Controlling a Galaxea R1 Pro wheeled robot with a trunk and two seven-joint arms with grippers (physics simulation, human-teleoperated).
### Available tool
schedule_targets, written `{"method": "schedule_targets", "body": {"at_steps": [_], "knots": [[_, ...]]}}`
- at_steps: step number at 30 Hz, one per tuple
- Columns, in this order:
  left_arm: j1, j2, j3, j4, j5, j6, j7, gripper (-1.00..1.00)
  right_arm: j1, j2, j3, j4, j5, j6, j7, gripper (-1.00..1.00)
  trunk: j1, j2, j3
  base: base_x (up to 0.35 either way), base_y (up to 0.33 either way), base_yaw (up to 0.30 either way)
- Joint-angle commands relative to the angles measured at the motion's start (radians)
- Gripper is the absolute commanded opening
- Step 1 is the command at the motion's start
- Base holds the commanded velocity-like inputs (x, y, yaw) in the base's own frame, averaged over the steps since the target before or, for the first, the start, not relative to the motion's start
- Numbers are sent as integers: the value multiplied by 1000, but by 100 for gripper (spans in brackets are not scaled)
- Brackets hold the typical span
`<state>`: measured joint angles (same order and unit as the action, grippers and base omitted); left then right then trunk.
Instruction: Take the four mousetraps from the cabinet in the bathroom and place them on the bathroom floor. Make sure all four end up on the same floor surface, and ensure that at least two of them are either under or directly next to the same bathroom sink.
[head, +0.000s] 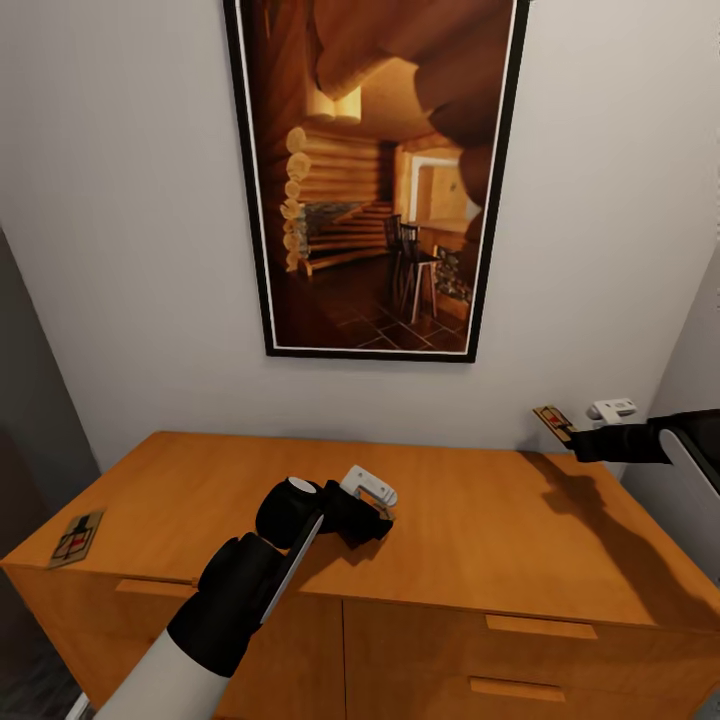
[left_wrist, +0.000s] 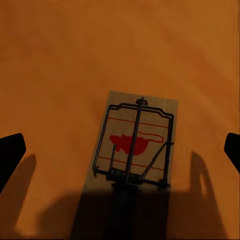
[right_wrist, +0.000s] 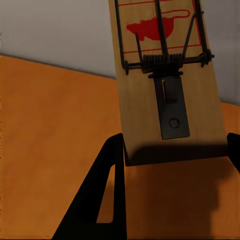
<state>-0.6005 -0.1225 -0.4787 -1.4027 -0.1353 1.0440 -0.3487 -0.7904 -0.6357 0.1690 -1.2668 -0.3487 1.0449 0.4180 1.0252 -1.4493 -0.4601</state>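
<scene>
Mousetraps first: none of them is on the bathroom floor as far as these pictures show, so the placing part of the job looks entirely ahead. The right gripper (head: 572, 436) is clenched on one mousetrap (head: 553, 421), its fingers pinching the near end of the board, which sticks out beyond the fingertips, lifted clear above the right end of the cabinet top (head: 480, 530). In the right wrist view that held trap (right_wrist: 167, 85) shows its spring bar and red mouse print, with the orange wood well below it.

Over to the left gripper (head: 372, 500): it hovers over the middle of the cabinet top with its jaws spread wide and nothing between them. Directly beneath it, lying flat on the wood between the two dark fingertips (left_wrist: 11, 150), is a second trap (left_wrist: 134, 142), untouched for now; my read is that this is the next pick.

A third trap (head: 78, 538) lies flat far out to the left of the left gripper, near the cabinet's left front corner. A fourth I cannot find.

The cabinet's drawers (head: 540, 628) are closed, so what is inside cannot be told. Three traps accounted for, one gripped, all floor placement left, sink included.
</scene>
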Motion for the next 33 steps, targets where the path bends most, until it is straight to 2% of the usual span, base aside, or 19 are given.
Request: {"method": "schedule_targets", "body": {"at_steps": [1, 10, 33], "knots": [[-1, 0, 0, -1, -11, 3, -9, 100, -1, -1, 1, 0, 8, 2, 8, -100, 0, -1, -1, -118, 0, 0], [-1, 0, 0, -1, -10, 3, -9, 100, -1, -1, 1, 0, 8, 2, 8, -100, 0, -1, -1, -93, 0, 0], [-1, 4, 1, -1, -13, 3, -9, 100, -1, -2, 0, 0, 8, 2, 8, -100, 0, -1, -1, -4, 0, 0]]}}
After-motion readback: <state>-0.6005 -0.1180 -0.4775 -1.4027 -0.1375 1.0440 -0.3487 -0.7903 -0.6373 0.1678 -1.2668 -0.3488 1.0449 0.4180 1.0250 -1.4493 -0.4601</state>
